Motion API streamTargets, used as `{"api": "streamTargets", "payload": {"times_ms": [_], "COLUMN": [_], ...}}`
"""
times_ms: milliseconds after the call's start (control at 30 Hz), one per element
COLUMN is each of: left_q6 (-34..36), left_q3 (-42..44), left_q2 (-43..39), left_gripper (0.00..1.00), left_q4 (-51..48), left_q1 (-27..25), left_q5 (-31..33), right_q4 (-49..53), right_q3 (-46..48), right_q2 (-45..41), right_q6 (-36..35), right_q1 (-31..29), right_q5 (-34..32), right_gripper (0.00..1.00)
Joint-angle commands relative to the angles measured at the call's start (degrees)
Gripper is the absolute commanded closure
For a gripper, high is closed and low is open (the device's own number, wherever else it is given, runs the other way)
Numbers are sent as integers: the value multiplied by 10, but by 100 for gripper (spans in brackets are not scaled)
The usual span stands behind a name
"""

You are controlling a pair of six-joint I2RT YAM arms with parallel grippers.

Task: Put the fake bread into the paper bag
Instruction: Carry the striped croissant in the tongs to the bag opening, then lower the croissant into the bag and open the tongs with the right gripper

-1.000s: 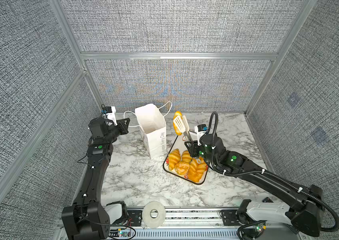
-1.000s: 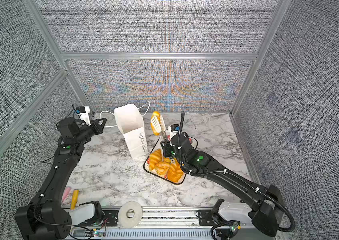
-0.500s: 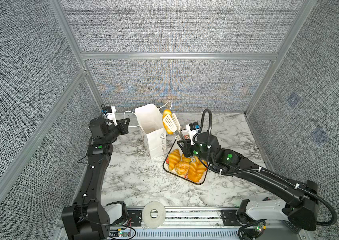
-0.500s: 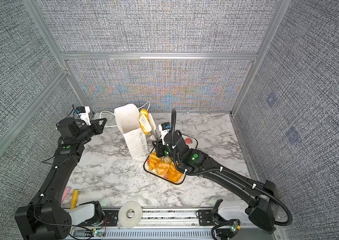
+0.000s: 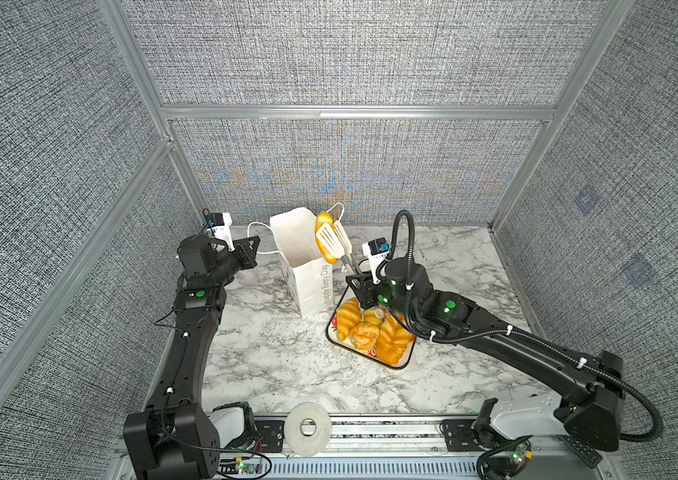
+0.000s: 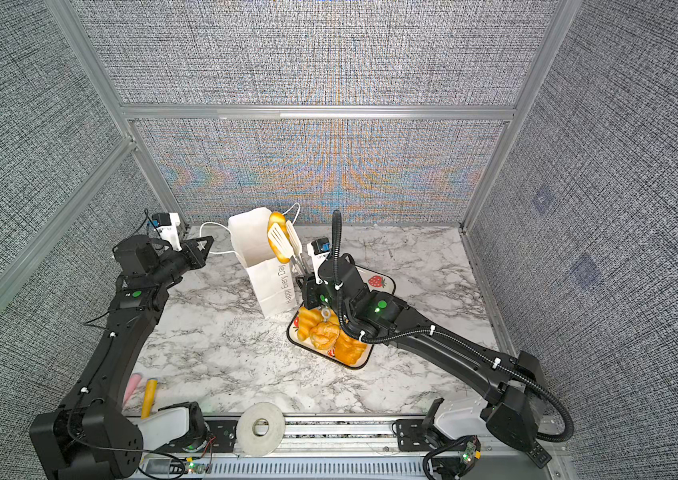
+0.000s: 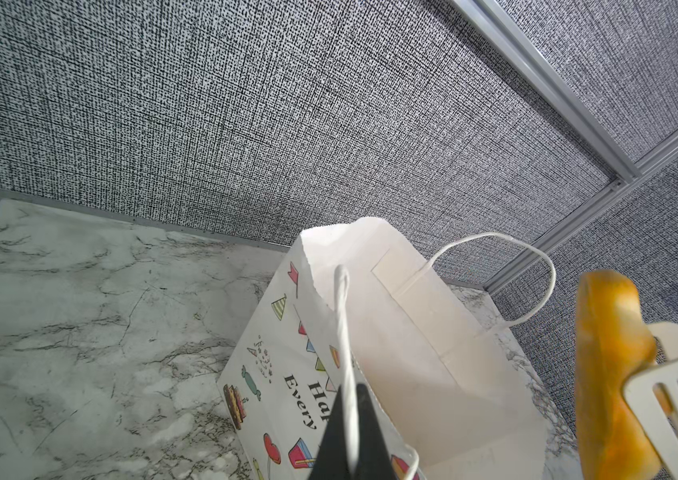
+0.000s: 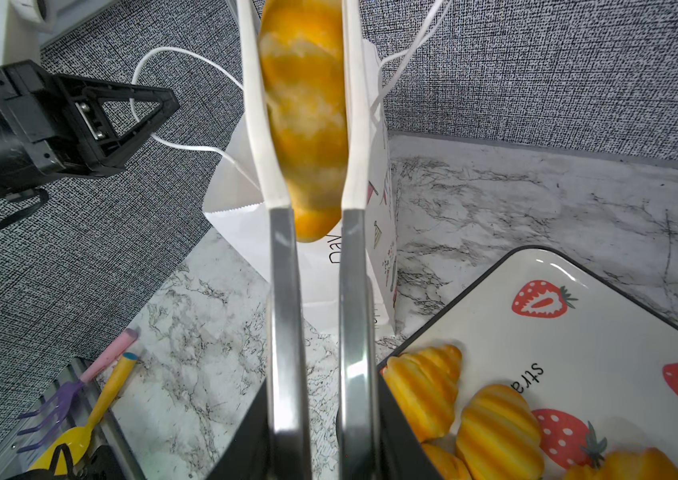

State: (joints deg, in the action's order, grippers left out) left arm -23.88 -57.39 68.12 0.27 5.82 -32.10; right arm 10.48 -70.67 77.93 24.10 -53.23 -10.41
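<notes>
My right gripper (image 5: 357,279) is closed down on the steel arms of a pair of white slotted-blade tongs (image 5: 334,241). The blades pinch a long glossy orange-yellow toy loaf (image 5: 323,219), which stands nearly upright at the centre of both top views. My left gripper (image 5: 251,244) is fully closed on the near thin white cord handle (image 5: 261,226) of the tall white printed paper bag (image 5: 308,286). It draws the cord toward the left of the frame, so the mouth gapes.

In the top views the loaf sits above the bag's right-hand rim. From the left wrist camera I judge it to be beside the far wall, not yet over the opening. If I release here, it likely clips the rim or drops onto the marble tabletop (image 5: 271,345) between the bag and the white strawberry-print tray with a black rim (image 8: 603,332), where the other fake bread (image 5: 370,332) lies.

The far cord loop (image 5: 340,208) hangs just behind the loaf, so swinging across could hook it on a blade. The bag is light and I steady it by one cord only. A nudge from the loaf or the tongs against its wall could fold the mouth shut or tip the bag over. The loaf is glossy and held only at its sides, so a jerk may let it slide out early. The tongs themselves could also twist in my grip.
</notes>
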Motion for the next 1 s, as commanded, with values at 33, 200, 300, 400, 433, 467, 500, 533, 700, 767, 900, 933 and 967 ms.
{"api": "streamTargets", "payload": {"times_ms": [33, 200, 300, 400, 433, 467, 500, 533, 700, 767, 900, 933, 967], "left_q6": [5, 5, 6, 6, 6, 6, 6, 6, 7, 7, 7, 7, 7], "left_q3": [0, 0, 0, 0, -1, -1, 0, -1, -1, -1, -1, -1, -1], "left_q2": [1, 1, 1, 1, 0, 0, 1, 1, 0, 0, 0, 0, 0], "left_gripper": [100, 100, 100, 100, 100, 100, 100, 100, 100, 100, 100, 100, 100], "left_q4": [6, 6, 5, 5, 5, 5, 5, 5, 4, 5, 5, 5, 5], "left_q1": [2, 2, 1, 2, 2, 1, 2, 1, 1, 1, 2, 2, 2], "left_q5": [-7, -6, -6, -6, -5, -5, -5, -6, -4, -4, -5, -4, -4], "right_q4": [-36, -37, -34, -29, -28, -29, -29, -30, -30, -31, -32, -32, -32], "right_q3": [-21, -48, -69, -93, -98, -103, -108, -111, -118, -117, -108, -107, -104], "right_q2": [14, 39, 56, 76, 81, 88, 93, 98, 116, 120, 121, 121, 120], "right_q6": [-16, -25, -27, -28, -28, -27, -26, -25, -16, -12, -5, -3, -2], "right_q1": [0, 0, 1, 1, 1, 1, 1, 1, 1, 1, 1, 1, 0], "right_q5": [-6, -6, -5, 0, 2, 5, 7, 8, 16, 18, 24, 25, 26], "right_gripper": [69, 69, 69, 69, 69, 69, 69, 69, 69, 68, 67, 67, 66]}}
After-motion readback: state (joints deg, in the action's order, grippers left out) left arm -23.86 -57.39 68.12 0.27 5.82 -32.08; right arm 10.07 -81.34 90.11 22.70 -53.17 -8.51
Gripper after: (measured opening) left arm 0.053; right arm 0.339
